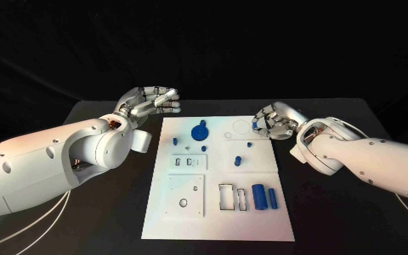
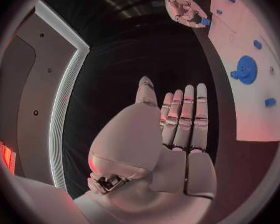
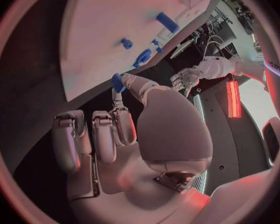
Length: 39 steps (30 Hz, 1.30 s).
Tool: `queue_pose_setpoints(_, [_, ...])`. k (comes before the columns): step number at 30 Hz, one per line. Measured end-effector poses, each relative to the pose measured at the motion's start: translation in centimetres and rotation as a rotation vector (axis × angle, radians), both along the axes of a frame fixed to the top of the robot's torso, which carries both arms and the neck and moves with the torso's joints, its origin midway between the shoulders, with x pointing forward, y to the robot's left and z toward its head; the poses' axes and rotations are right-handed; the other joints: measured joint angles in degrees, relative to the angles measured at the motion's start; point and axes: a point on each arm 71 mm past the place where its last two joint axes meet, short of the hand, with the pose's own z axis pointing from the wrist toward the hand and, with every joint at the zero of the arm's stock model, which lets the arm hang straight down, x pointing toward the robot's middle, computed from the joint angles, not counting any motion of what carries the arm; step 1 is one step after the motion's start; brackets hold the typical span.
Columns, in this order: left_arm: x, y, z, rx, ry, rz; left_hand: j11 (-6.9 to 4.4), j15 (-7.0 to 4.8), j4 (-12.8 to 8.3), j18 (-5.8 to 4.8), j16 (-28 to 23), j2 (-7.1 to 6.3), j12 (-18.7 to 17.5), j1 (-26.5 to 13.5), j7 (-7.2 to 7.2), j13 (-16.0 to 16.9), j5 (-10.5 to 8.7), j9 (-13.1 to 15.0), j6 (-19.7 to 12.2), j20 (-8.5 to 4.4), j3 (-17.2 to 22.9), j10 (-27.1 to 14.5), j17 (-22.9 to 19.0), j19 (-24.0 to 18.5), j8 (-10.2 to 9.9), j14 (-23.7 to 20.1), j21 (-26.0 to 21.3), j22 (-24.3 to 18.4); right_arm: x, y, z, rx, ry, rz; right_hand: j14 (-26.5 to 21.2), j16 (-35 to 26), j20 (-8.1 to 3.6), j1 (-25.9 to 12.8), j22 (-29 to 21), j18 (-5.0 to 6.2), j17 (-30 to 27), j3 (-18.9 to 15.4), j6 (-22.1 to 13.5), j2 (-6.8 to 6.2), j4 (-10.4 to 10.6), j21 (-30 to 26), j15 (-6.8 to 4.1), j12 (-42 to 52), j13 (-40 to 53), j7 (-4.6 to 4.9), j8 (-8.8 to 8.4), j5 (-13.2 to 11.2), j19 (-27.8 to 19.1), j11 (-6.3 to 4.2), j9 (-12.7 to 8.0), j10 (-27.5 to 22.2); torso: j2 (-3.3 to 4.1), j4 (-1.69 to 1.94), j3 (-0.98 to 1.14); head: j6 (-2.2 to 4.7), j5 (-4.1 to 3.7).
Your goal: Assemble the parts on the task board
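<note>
The white task board [image 1: 255,225] lies in the middle of the black table. On it are a blue gear [image 1: 198,132], several small blue pegs such as one [image 1: 238,161] near the middle, and two blue cylinders [image 1: 259,197] near the front right. My right hand [image 1: 276,120] hovers at the board's far right edge and pinches a small blue part [image 1: 255,126] between thumb and a finger; the same part [image 3: 117,82] sits at those fingertips in the right wrist view. My left hand [image 1: 149,103] is off the board's far left corner, fingers straight [image 2: 185,117], holding nothing.
Rectangular cut-outs [image 1: 229,197] lie beside the cylinders, and a square plate [image 1: 184,196] with holes sits at the board's front left. Bare black table [image 1: 331,219] flanks the board on both sides. My left forearm [image 1: 76,154] lies close to the board's left edge.
</note>
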Motion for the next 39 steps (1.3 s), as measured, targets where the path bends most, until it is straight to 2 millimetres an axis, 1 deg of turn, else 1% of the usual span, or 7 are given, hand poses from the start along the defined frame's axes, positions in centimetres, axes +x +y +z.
queue_pose_setpoints(4, [0.1,0.1,-0.2,0.003,0.003,0.005,0.00,0.00,0.00,0.00,0.00,0.00,0.00,0.00,0.00,0.00,0.00,0.02,0.00,0.00,0.00,0.00,0.03,0.00,0.00,0.00,0.00,0.00,-0.8,2.4,1.0,0.011,-0.012,0.047,0.00,0.00,-0.13,-0.23,0.00,0.00,0.00,0.28,-0.05,0.22,-0.15,0.17,0.00,0.00,0.00,0.04,-0.01,0.54,-0.13,0.04,0.03,0.04,-0.11,0.05,-0.15,-0.13,0.08])
queue_pose_setpoints(6, [0.2,0.1,-0.4,0.005,0.006,0.006,0.00,0.00,0.00,0.00,0.00,0.00,0.00,0.00,0.00,0.00,0.00,0.02,0.00,0.00,0.00,0.00,0.03,0.00,0.00,0.00,0.00,0.01,-1.2,3.7,1.3,0.015,-0.015,0.070,0.00,0.00,-0.30,-0.45,0.00,0.00,0.00,0.28,-0.03,0.43,-0.15,0.16,0.00,0.00,0.00,0.01,-0.03,0.68,-0.11,0.04,0.05,0.04,-0.16,0.05,-0.30,-0.25,0.00])
queue_pose_setpoints(10, [0.2,-0.1,-0.7,0.005,0.013,0.004,0.00,0.00,-0.16,0.00,0.00,0.00,0.00,0.00,0.00,0.05,0.00,0.02,0.00,0.00,-0.16,0.00,0.03,0.00,0.00,0.00,0.00,0.00,-2.0,7.0,1.6,0.018,-0.015,0.122,0.00,0.00,-0.40,-0.83,-0.01,0.00,-0.01,0.28,0.08,0.05,-0.15,0.16,0.00,0.00,0.00,-0.10,-0.03,0.99,0.00,0.04,0.15,0.04,-0.23,0.08,-0.58,-0.52,-0.02])
queue_pose_setpoints(15, [0.3,-0.4,-1.0,0.004,0.017,0.000,0.00,0.00,-0.16,0.00,0.00,0.00,0.00,0.00,0.00,0.05,0.00,0.02,0.00,0.00,-0.16,0.00,0.04,0.00,0.00,0.00,0.00,0.01,-3.1,11.2,1.1,0.011,-0.006,0.184,0.21,0.00,-0.40,-0.98,-0.01,0.00,-0.01,0.28,0.08,0.04,-0.15,0.16,-0.20,0.00,-0.01,-0.10,-0.06,1.31,0.00,0.04,0.22,0.04,-0.32,0.09,-0.93,-0.81,0.26])
queue_pose_setpoints(22, [0.3,-0.7,-1.0,0.002,0.019,-0.007,0.00,0.00,-0.16,0.00,0.00,0.00,0.00,0.00,0.00,0.05,0.00,0.01,0.00,0.00,-0.16,0.00,0.07,0.00,0.00,0.00,0.00,0.01,-4.2,14.5,-0.3,-0.023,-0.003,0.230,0.21,0.00,-0.40,-1.36,-0.01,0.01,-0.01,0.28,0.08,0.28,-0.15,0.16,-0.20,0.00,-0.01,-0.11,0.19,1.59,0.00,0.04,0.39,0.04,-0.40,0.35,-1.34,-1.17,0.35])
queue_pose_setpoints(30, [0.3,-0.8,-1.0,0.001,0.021,-0.009,0.00,0.00,0.00,0.00,0.00,0.45,0.00,-0.01,0.00,0.04,-0.21,0.12,0.00,0.00,-0.32,0.00,0.15,0.00,0.00,0.00,0.00,0.01,-4.9,16.6,-2.1,-0.061,0.003,0.251,0.21,0.00,-0.40,-1.66,-0.02,0.00,-0.02,0.28,-0.03,0.14,-0.15,0.16,-0.20,-0.01,-0.02,-0.18,0.20,2.20,0.00,0.04,0.39,0.04,-0.35,0.40,-1.37,-1.71,1.01])
queue_pose_setpoints(39, [0.3,-0.9,-1.0,0.000,0.022,-0.010,0.00,0.00,0.00,0.00,0.01,0.45,0.00,-0.01,0.00,0.04,-0.21,0.11,0.00,0.00,-0.32,0.00,0.15,0.00,0.00,0.00,0.00,0.01,-5.4,17.7,-3.7,-0.097,0.020,0.251,0.21,0.00,-0.40,-1.96,-0.02,0.01,-0.02,0.27,-0.11,0.28,-0.15,0.16,-0.20,-0.01,-0.02,-0.11,0.18,2.44,-0.01,0.04,0.50,0.03,-0.35,0.37,-1.24,-2.46,1.55])
